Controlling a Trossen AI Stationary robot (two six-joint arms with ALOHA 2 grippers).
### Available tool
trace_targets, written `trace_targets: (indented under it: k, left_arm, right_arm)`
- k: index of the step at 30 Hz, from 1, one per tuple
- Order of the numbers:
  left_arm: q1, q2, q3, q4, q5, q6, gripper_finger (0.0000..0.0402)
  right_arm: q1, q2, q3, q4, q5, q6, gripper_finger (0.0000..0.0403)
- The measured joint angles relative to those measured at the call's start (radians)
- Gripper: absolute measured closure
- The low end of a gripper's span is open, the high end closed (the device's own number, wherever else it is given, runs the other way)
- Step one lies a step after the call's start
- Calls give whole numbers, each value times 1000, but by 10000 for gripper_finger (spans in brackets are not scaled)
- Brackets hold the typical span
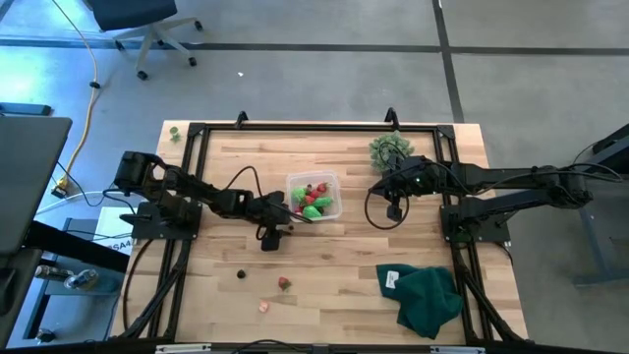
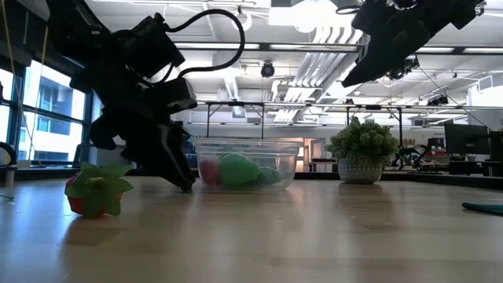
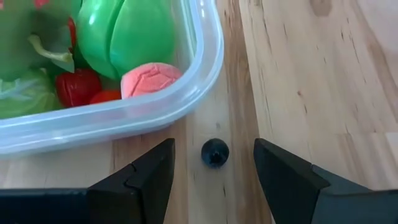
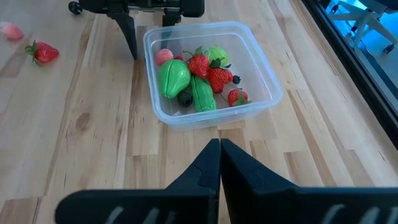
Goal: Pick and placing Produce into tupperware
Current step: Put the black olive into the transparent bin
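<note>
left gripper (image 3: 214, 180) | jaws standing open astride a small dark berry (image 3: 215, 152) lying on the surface (image 3: 323, 93) just beside the tupperware (image 3: 205, 68) corner | advice: closing centred, avoiding rim | right gripper (image 4: 219, 163) hanging closed beyond the tub.

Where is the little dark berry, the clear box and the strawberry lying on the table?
dark berry (image 3: 215, 152), left wrist view, its middle
clear box (image 4: 186, 120), right wrist view, near wall
strawberry (image 4: 42, 53), right wrist view, red body
</note>
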Motion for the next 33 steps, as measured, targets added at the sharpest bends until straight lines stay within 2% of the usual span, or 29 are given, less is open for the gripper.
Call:
trace_targets:
  k: [8,17,28,33]
  left_arm:
    - [0,58,2,48,6,-25,193]
    - [0,60,3,47,16,-21,199]
    - [1,60,3,27,24,-21,315]
    - [1,61,3,24,34,-21,348]
  right_arm:
    - [0,0,0,0,0,0,401]
    - [0,0,0,0,0,0,401]
    - [0,0,0,0,0,0,401]
    - [0,0,0,0,0,0,401]
